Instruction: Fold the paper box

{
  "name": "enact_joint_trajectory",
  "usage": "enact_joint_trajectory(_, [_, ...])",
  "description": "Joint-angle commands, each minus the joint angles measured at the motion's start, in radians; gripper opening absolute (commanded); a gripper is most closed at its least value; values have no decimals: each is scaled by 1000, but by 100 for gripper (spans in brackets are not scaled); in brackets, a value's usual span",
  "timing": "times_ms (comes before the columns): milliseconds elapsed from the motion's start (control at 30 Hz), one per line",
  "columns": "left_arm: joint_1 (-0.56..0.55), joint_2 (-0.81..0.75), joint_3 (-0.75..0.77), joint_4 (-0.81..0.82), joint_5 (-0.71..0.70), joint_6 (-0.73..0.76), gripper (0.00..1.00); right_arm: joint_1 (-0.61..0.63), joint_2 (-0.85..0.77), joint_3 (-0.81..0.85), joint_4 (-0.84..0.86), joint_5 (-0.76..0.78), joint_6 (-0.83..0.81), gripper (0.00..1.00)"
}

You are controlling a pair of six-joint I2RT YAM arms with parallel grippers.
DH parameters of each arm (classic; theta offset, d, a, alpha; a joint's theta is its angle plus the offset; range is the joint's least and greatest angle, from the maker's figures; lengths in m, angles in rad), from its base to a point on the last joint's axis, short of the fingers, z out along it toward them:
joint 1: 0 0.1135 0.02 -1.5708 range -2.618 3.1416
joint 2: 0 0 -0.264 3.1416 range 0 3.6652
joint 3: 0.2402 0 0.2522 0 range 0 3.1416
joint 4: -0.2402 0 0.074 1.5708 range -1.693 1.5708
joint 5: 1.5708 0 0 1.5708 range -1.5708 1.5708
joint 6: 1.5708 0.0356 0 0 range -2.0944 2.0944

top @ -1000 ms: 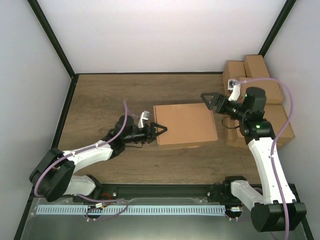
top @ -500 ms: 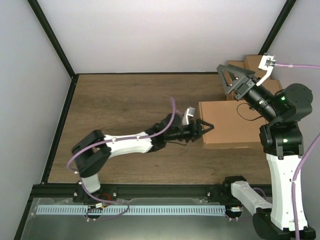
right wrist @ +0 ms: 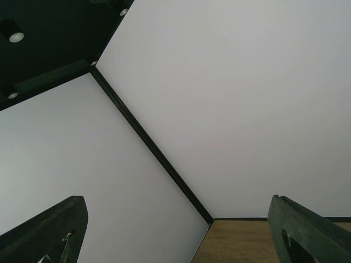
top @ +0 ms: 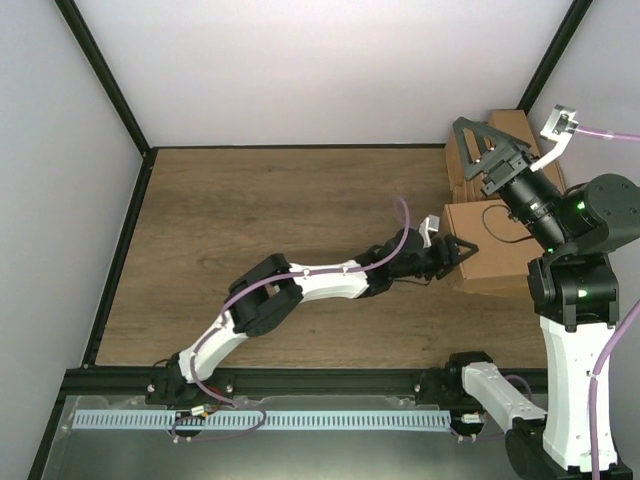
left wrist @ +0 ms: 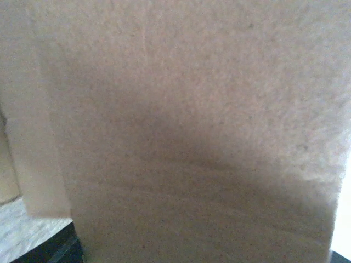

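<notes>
Look to the right end of the counter [top: 300,200] for the paper box [top: 485,262]: shallow, brown, lid apparently down, just in front of the stacked finished cartons [top: 518,128]. Lies directly ahead of the left tool [top: 458,250], long axis roughly in line with that arm's reach, near short edge touching the tool's tip. Cannot tell whether the left tool is spread or closed; nothing but blurred cardboard in its wrist view. Arm stretched nearly full length across the counter, so probably little travel to spare for pushing further right. Right tool [top: 478,150] agape, empty, raised above the box's far side and aimed up at the wall [right wrist: 247,82]. Nearer by base, yet needing a full turn downward before touching cardboard.
</notes>
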Motion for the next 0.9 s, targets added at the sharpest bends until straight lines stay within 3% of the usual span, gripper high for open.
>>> enact_joint_trajectory(0, [-11,117,197,14,-8,-31,41,9,-21,3,-15,27,4,93])
enact_joint_trajectory(233, [-4,302,538,-212,17,-11,47,9,-28,-18,-19,6,-4,93])
enact_joint_trajectory(567, [13,358,609,-250,5,-22,50,9,-19,-36,-14,-19,-8,93])
enact_joint_trajectory(667, [17,377,636,-255,14,-27,60,9,-17,-39,-12,-27,-8,93])
enact_joint_trajectory(867, [25,359,654,-336,5,5,98,9,-16,-52,-6,-39,-8,93])
